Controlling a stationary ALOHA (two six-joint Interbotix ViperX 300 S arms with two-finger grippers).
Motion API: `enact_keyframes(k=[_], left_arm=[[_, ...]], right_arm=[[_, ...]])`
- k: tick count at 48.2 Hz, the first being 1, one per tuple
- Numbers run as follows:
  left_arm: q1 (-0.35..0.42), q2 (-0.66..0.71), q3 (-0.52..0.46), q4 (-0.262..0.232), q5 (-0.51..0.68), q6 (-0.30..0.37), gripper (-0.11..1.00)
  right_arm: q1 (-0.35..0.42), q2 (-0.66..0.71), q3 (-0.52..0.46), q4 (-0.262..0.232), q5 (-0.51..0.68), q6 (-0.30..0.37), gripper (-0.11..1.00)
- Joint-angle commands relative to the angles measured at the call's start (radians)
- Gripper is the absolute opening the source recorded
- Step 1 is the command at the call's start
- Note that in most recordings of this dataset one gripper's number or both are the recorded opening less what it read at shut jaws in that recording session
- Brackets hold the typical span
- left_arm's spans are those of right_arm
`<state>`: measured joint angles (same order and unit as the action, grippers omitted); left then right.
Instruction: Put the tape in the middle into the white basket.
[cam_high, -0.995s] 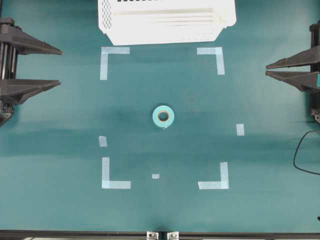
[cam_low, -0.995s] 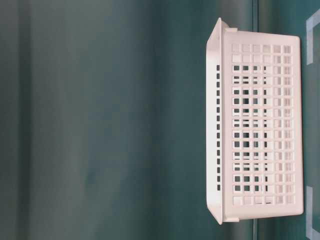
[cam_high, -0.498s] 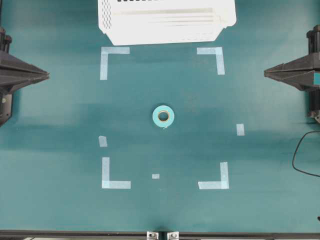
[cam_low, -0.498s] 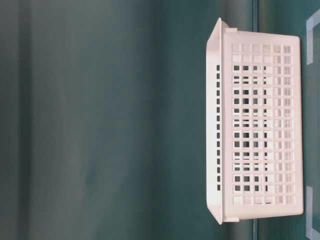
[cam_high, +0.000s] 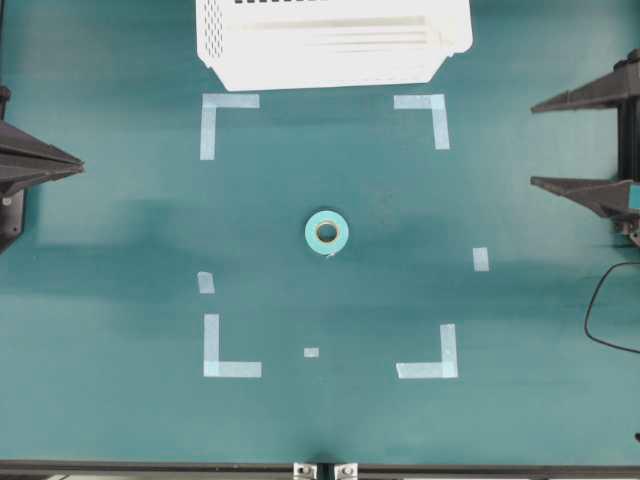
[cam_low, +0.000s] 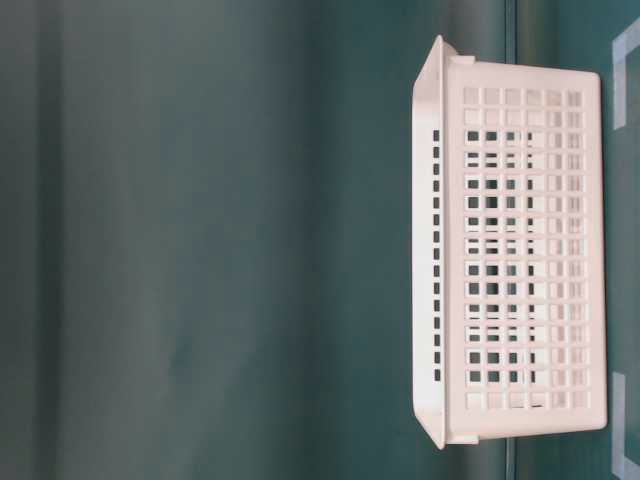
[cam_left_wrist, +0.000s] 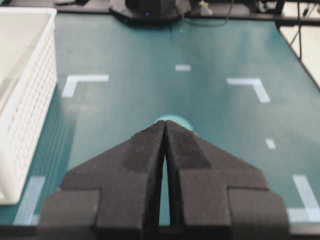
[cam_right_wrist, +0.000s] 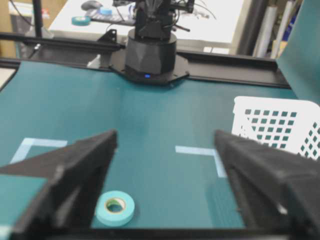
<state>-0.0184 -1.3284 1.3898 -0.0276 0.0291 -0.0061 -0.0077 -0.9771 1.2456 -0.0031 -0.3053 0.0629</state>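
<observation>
Since the tape (cam_high: 327, 232) is a small stiff ring lying flat mid-table, well apart from the white basket (cam_high: 333, 45) at the far edge, it is judged light and best pinched across its rim. The right gripper (cam_high: 585, 142) is spread wide, while the left gripper (cam_left_wrist: 165, 131) is pressed closed and empty; neither is touching the roll.

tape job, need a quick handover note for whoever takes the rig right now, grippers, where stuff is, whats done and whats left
Left gripper: shut, empty, at the left edge of the table, pointing toward the middle.
Right gripper: open wide, empty, at the right edge.
The tape: lying flat on the table inside the square of corner marks, touched by neither gripper.
The white basket: at the far edge of the table, beyond the marks; nothing shows in the part in view.
Done: nothing yet; the roll has not been grasped.
Left: reach the tape, grip it, carry it over the basket, release it inside.
</observation>
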Motion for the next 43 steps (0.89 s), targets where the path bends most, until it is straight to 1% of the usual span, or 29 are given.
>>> enact_keyframes(k=[1,14,23,30,36,43], left_arm=[[-0.005,0.006,-0.011,-0.002,0.017,0.000,-0.11],[-0.005,0.006,0.018,-0.002,0.104,0.000,-0.11],[-0.005,-0.005,0.052,-0.002,0.100,-0.003,-0.11],[-0.005,-0.031,0.077,-0.003,0.069,-0.008,-0.11],[-0.005,-0.057,0.110,-0.002,0.026,-0.006,-0.11],[-0.005,-0.067,0.150,-0.002,0.017,-0.014,-0.11]], right_arm=[[-0.003,0.008,-0.017,0.002,-0.009,0.002,0.99],[-0.021,0.064,-0.044,0.002,-0.011,0.002,1.00],[-0.021,0.121,-0.067,0.003,-0.029,0.003,1.00],[-0.021,0.175,-0.086,0.006,-0.054,0.006,1.00],[-0.023,0.224,-0.109,0.006,-0.060,0.023,1.00],[-0.023,0.293,-0.146,0.006,-0.060,0.026,1.00]])
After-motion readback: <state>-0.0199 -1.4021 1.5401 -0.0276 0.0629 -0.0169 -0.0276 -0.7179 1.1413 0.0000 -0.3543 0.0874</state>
